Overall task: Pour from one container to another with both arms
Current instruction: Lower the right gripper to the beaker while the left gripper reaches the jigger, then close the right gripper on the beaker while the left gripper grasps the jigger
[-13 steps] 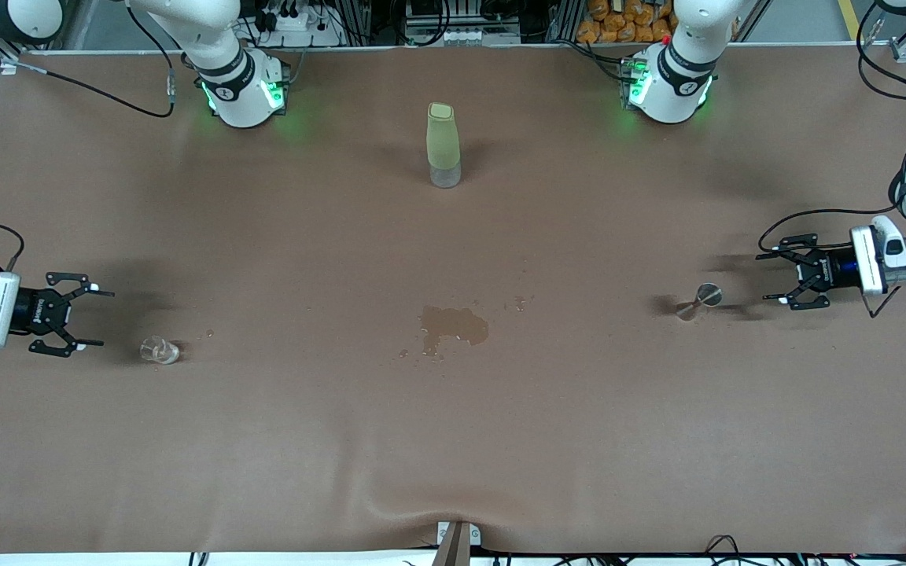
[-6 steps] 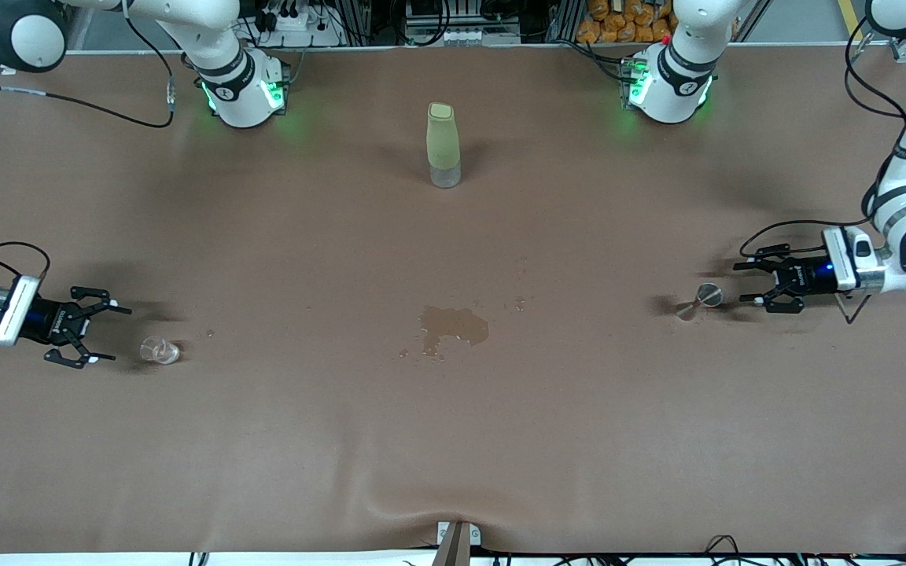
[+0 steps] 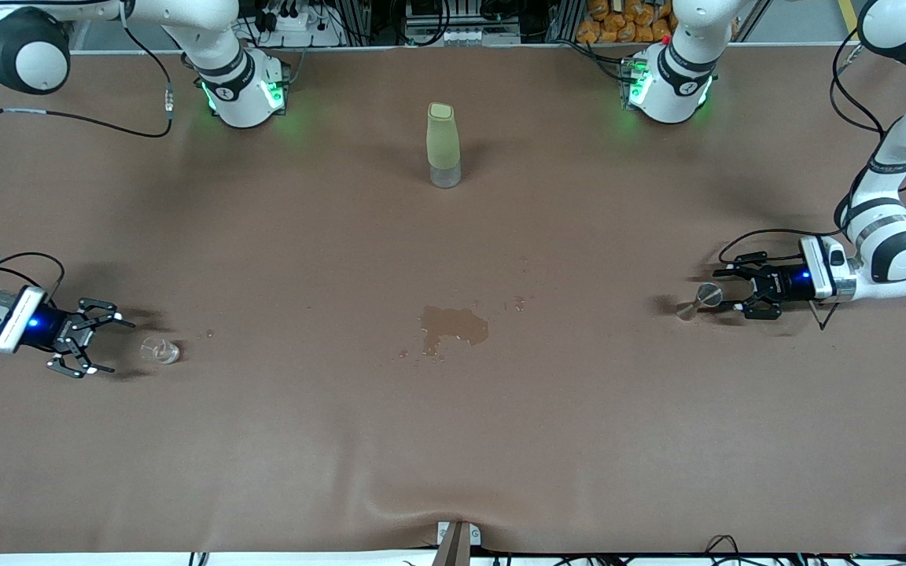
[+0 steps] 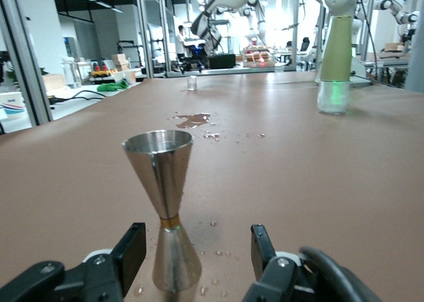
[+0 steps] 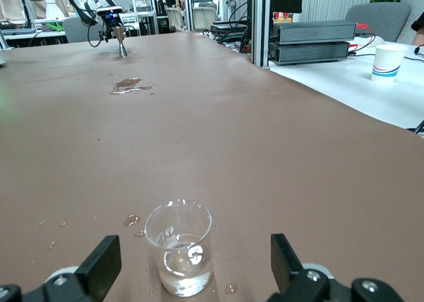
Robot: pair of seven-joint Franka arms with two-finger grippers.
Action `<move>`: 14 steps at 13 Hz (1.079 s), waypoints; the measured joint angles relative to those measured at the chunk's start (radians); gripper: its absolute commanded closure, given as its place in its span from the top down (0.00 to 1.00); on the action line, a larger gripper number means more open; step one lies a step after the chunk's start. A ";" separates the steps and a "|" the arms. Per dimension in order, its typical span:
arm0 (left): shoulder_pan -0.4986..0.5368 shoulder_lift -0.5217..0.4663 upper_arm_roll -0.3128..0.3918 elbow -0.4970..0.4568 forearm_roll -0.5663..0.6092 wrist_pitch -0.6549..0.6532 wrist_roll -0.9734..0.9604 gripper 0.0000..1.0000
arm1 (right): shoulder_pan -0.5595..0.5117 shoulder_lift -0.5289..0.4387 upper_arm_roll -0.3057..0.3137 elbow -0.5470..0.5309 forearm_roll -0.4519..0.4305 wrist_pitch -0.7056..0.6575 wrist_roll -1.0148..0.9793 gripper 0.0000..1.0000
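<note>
We see no words to read. Toward the right arm's end from the spill (image 3: 453, 325), the right gripper (image 3: 104, 343) has wide, released jaws by the glass cup (image 3: 160, 350). Toward the left arm's end, the left gripper (image 3: 731, 292) has parted jaws just short of the jigger (image 3: 701, 299), not clenched.

left gripper (image 3: 731, 289) beside jigger (image 3: 698, 299); right gripper (image 3: 106, 344) beside cup (image 3: 160, 350).

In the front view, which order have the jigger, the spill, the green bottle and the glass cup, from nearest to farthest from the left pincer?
1. Jigger, right by the left pincer.
2. Spill, mid-table.
3. Green bottle, toward the bases.
4. Glass cup, at the right arm's end.
</note>
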 measured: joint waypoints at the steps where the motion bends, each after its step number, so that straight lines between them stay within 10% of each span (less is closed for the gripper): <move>1: 0.000 0.003 0.000 0.001 -0.011 0.000 0.000 0.72 | 0.000 0.013 0.001 0.001 0.008 0.000 -0.016 1.00; 14: -0.045 0.049 -0.001 0.036 -0.066 -0.001 -0.022 0.61 | 0.029 0.093 0.013 0.005 0.020 -0.006 -0.155 1.00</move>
